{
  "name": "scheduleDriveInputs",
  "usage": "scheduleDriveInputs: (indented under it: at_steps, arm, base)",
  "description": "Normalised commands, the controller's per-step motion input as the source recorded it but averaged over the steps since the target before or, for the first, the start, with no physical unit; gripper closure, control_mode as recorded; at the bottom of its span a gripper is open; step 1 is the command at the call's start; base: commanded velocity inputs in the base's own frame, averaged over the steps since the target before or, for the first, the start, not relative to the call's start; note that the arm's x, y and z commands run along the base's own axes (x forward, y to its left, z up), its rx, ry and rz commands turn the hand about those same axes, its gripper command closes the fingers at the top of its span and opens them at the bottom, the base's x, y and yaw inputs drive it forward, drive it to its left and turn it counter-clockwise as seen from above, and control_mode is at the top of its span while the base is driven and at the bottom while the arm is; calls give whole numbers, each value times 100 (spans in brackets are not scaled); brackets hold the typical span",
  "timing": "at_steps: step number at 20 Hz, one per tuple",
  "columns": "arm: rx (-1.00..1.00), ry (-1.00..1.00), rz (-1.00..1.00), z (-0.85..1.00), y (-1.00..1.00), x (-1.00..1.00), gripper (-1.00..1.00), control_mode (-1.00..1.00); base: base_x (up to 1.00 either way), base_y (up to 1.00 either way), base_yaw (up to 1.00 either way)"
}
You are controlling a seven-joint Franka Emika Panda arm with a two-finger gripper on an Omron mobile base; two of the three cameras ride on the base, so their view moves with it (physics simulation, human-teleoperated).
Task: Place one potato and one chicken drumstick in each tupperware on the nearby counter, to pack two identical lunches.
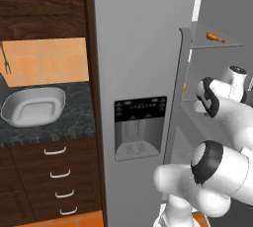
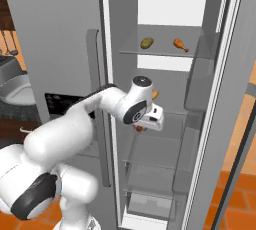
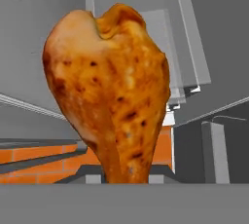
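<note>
So the gripper (image 2: 141, 127) is clamped tight on a chicken drumstick (image 3: 109, 89), sitting inside the open fridge (image 2: 165, 99) just above one of the middle glass shelves. In the hand view the drumstick is right up against the camera, fat end up, thin bone end down. From the right base view you just get a little orange bit poking out under the hand.

The other drumstick (image 2: 180, 44) lies on the upper fridge shelf (image 2: 160, 50) toward its right edge, with a potato (image 2: 146, 42) near the shelf's left end, the two apart.

Over on the counter (image 1: 49, 122) left of the fridge there's one tupperware (image 1: 33, 105), sitting near the front edge.
</note>
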Motion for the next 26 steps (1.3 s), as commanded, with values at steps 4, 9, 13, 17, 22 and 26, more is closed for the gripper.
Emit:
scheduleDriveInputs:
  at_steps: [4, 9, 13, 17, 22, 26]
  arm:
    - [0, 1, -15, 0, 67, -100, 100, -100]
    - [-1, -1, -8, 5, 32, -95, 100, -100]
    - [-14, -3, 1, 37, 44, -47, 100, -100]
    - [-21, 0, 9, 54, 75, -2, 100, -100]
    - [-12, 1, 4, 41, 39, -29, 100, 100]
    - [0, 0, 0, 0, 0, 0, 100, 100]
  base:
    - [0, 0, 0]
    - [0, 0, 0]
    - [0, 0, 0]
    - [0, 0, 0]
    - [-9, 10, 1]
    - [-49, 70, 5]
